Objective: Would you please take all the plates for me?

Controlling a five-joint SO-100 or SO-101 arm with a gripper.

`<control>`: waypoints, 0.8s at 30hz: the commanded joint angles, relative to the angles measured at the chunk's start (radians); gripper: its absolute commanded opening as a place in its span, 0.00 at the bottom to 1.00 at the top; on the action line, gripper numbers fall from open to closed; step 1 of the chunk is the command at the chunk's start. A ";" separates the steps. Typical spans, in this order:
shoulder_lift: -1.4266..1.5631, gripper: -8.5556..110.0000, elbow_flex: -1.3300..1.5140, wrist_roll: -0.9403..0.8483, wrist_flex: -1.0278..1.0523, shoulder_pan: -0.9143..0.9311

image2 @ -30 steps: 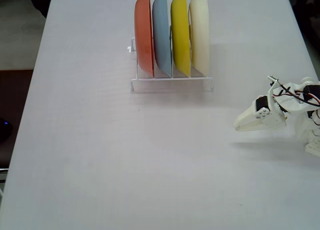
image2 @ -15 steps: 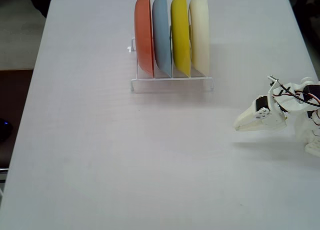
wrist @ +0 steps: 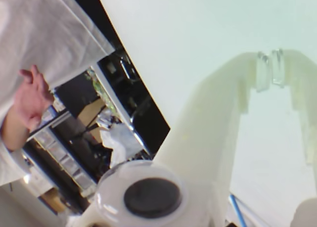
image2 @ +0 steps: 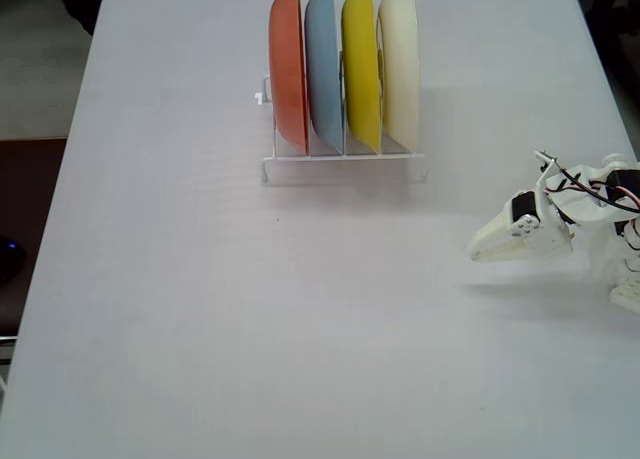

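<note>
Four plates stand on edge side by side in a white wire rack at the back of the table in the fixed view: orange, grey-blue, yellow and cream. My gripper rests low over the table at the right edge, well to the right of and nearer than the rack, pointing left. In the wrist view the gripper has its fingertips touching with nothing between them. No plate shows in the wrist view.
The white table spreads left of and in front of the rack. My arm's base and wires sit at the right edge. In the wrist view a person's hand and cluttered shelving lie beyond the table edge.
</note>
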 commanded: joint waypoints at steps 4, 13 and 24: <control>0.021 0.07 -0.067 0.040 -0.055 0.011; -0.141 0.07 -0.583 -0.221 0.118 0.192; -0.514 0.10 -1.028 -0.643 0.184 0.468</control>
